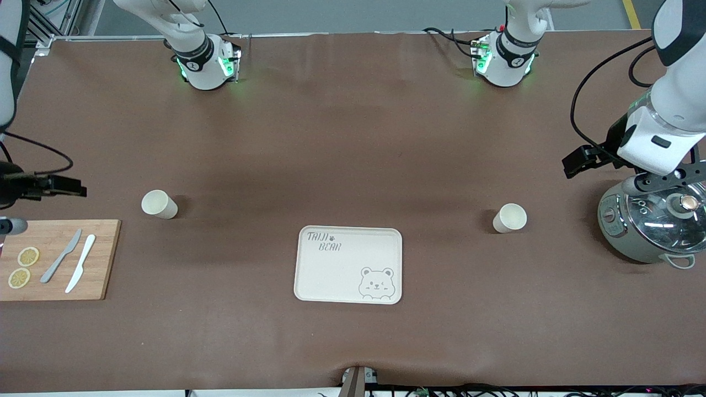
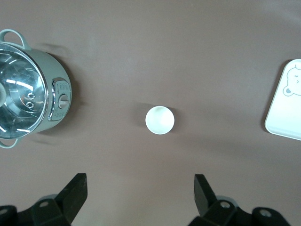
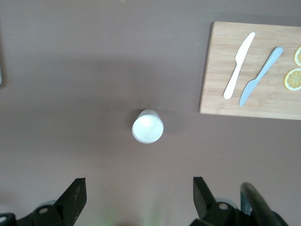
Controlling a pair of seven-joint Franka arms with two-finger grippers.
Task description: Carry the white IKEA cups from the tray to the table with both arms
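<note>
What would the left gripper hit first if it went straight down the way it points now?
Probably bare table: the open left gripper points down, its fingers wide apart, and the cup stands slightly ahead of them, so it likely misses. Depth is unclear.

A wooden cutting board (image 1: 58, 259) carries two knives (image 1: 70, 262) and lemon slices (image 1: 23, 267); a lidded cooker (image 1: 651, 226) stands at the left arm's end.

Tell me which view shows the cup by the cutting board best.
The right wrist view: the cup sits centred, seen from above between the open fingers of the right gripper, rim fully visible. The front view shows it small, beside the cutting board. The left wrist view shows only the other cup.
</note>
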